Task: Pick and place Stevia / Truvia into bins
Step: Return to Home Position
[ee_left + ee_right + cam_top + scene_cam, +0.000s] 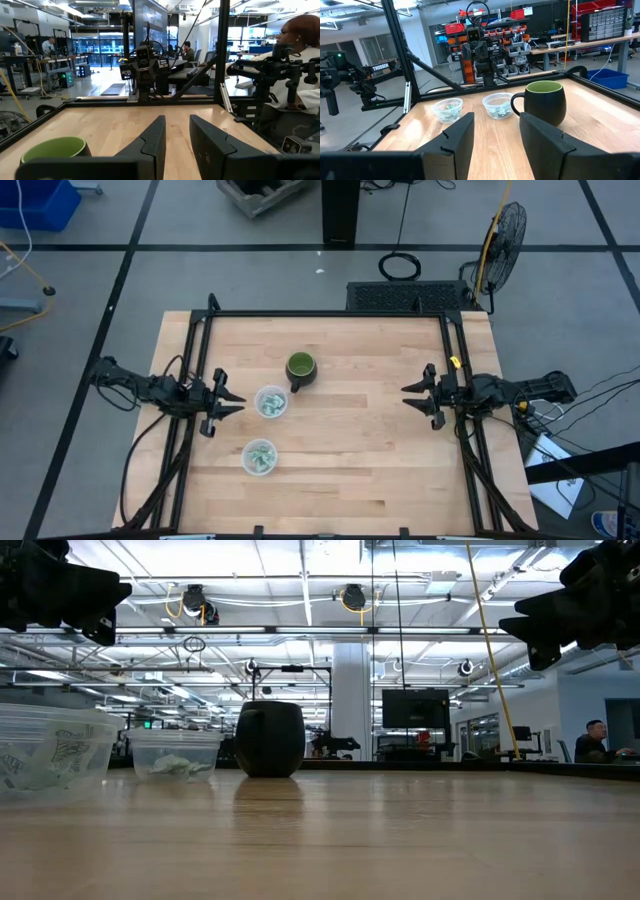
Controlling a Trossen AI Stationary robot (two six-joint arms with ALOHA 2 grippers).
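Just ahead of the left gripper (232, 402), jaws apart and empty, one cup (270, 388) and a second cup (260, 442) beside it hold the green packets (268, 405); none shows loose on the table (350, 465). Opposite, the right gripper (406, 396) waits, jaws apart. Sorting looks finished.

Dark green mug (300, 368), lime inside — pale green-and-white packets (270, 402) — blond plank-striped table (350, 460).

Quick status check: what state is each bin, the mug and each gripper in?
Mug: upright.
Bin nearer the mug: upright, holding Stevia packets.
Bin farther from the mug: upright, holding Stevia packets too.
Left gripper: open, empty, at the table's left side.
Right gripper: open, empty, at the table's right side.
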